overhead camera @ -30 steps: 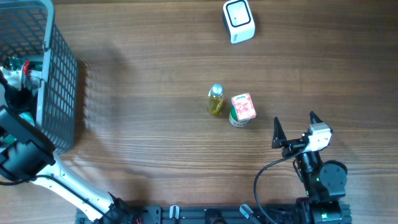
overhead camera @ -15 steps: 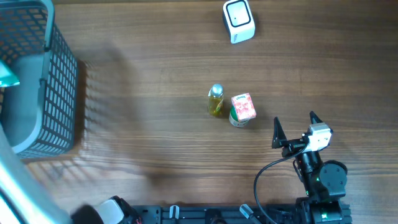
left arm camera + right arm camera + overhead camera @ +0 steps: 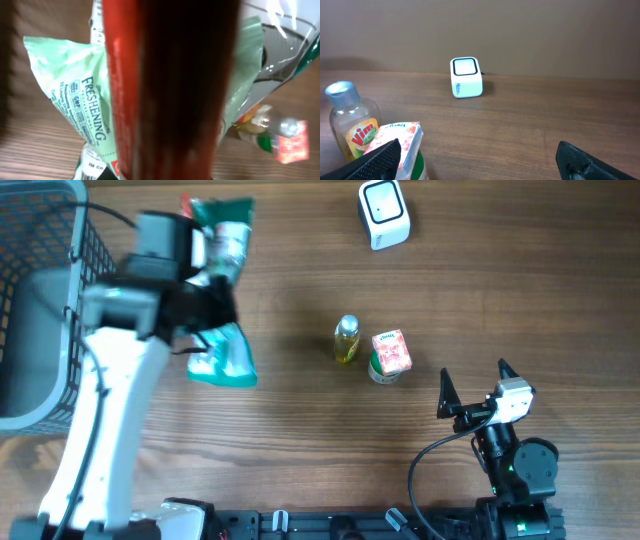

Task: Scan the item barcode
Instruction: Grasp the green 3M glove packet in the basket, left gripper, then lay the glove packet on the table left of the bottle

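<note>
— Looking from overhead, where is the pouch (image 3: 225, 360)?
— Up off the counter (image 3: 300, 440), between the basket (image 3: 95, 300) and the bottle (image 3: 346, 340). The left pincer (image 3: 205, 305) is closed tight on it.
— What does the left wrist show?
— The green pouch fills the view, "FRESHENING" printed on it. A red-dark blur crosses the middle; I cannot tell what it is.
— And the scanner (image 3: 384, 213)?
— At the far edge of the counter, well apart from the pouch.
— The right pincer (image 3: 472, 375)?
— Its fingers are spread wide and hold nothing. It sits near a carton (image 3: 390, 353) that rests on a green-lidded can.
</note>
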Motion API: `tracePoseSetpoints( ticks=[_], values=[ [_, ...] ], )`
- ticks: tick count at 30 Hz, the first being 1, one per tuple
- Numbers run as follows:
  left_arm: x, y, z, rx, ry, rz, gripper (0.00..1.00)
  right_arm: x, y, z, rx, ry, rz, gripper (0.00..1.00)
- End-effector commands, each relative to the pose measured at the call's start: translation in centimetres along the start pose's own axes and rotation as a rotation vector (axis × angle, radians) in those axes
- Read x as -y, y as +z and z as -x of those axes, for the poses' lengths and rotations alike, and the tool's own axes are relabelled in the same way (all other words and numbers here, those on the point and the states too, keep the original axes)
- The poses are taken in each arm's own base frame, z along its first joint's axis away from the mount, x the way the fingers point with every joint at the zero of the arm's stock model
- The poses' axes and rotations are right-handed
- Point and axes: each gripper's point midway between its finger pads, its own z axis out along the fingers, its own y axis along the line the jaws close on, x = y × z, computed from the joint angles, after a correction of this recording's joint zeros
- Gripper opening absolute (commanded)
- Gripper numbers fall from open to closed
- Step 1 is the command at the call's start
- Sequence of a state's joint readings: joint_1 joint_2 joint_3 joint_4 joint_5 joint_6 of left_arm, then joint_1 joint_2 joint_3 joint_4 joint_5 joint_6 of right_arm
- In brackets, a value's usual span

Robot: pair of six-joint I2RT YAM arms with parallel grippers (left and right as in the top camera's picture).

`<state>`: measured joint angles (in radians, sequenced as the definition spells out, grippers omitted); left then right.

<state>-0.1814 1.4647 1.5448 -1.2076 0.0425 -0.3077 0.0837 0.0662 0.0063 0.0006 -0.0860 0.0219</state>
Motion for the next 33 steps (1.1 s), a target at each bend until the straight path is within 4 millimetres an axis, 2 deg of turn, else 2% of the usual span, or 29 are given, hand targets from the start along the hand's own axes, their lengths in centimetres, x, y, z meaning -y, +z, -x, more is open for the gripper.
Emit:
tracePoseSetpoints(
  ticks=[1, 5, 6, 7, 8, 9, 11, 12, 15, 19, 21, 24, 31, 32, 33],
  values=[
    [0.1, 6.3, -3.3, -0.054, -0.033, 0.076, 0.04, -0.2, 0.0, 0.1, 0.006, 0.01, 0.009, 1.0],
    [-0.7, 14.4, -7.8, -0.082, -0.016, 0.143, 0.04, -0.2, 0.0, 0.1, 0.006, 0.011, 0.009, 1.0],
    [-1.1, 15.7, -8.5, -0.094, -0.01, 0.156, 0.08, -0.2, 0.0, 0.1, 0.006, 0.011, 0.009, 1.0],
    [-1.4, 16.5, -8.9, -0.101, -0.008, 0.167, 0.17, -0.2, 0.0, 0.1, 0.006, 0.011, 0.009, 1.0],
    [-1.8, 17.4, -9.5, -0.125, -0.004, 0.187, 0.37, -0.2, 0.0, 0.1, 0.006, 0.01, 0.009, 1.0],
    [-1.8, 17.8, -9.6, -0.131, -0.002, 0.19, 0.67, -0.2, 0.0, 0.1, 0.006, 0.01, 0.009, 1.0],
    [-1.5, 17.6, -8.9, -0.114, 0.022, 0.176, 0.83, -0.2, 0.0, 0.1, 0.006, 0.01, 0.009, 1.0],
    [-1.3, 17.1, -8.2, -0.098, 0.04, 0.167, 1.0, -0.2, 0.0, 0.1, 0.006, 0.01, 0.009, 1.0],
    [-0.6, 14.5, -5.9, -0.051, 0.052, 0.145, 1.0, -0.2, 0.0, 0.1, 0.006, 0.01, 0.009, 1.0],
    [-0.5, 8.6, -1.6, 0.078, -0.005, 0.103, 1.0, -0.2, 0.0, 0.1, 0.006, 0.011, 0.009, 1.0],
    [-1.0, 7.3, -1.0, 0.115, -0.028, 0.096, 1.0, -0.2, 0.0, 0.1, 0.006, 0.01, 0.009, 1.0],
    [-1.9, 7.2, -0.6, 0.121, -0.052, 0.107, 1.0, -0.2, 0.0, 0.1, 0.006, 0.011, 0.009, 1.0],
    [-2.0, 7.2, -0.7, 0.119, -0.052, 0.108, 1.0, 0.0, 0.0, 0.1, 0.006, -0.001, 0.002, 1.0],
    [-2.0, 7.2, -0.7, 0.119, -0.052, 0.108, 1.0, 0.4, 0.0, 0.1, 0.004, -0.037, -0.025, 1.0],
    [-2.0, 7.2, -0.7, 0.119, -0.052, 0.108, 1.0, 1.3, -0.1, 0.2, 0.003, -0.181, -0.074, 1.0]
  ],
)
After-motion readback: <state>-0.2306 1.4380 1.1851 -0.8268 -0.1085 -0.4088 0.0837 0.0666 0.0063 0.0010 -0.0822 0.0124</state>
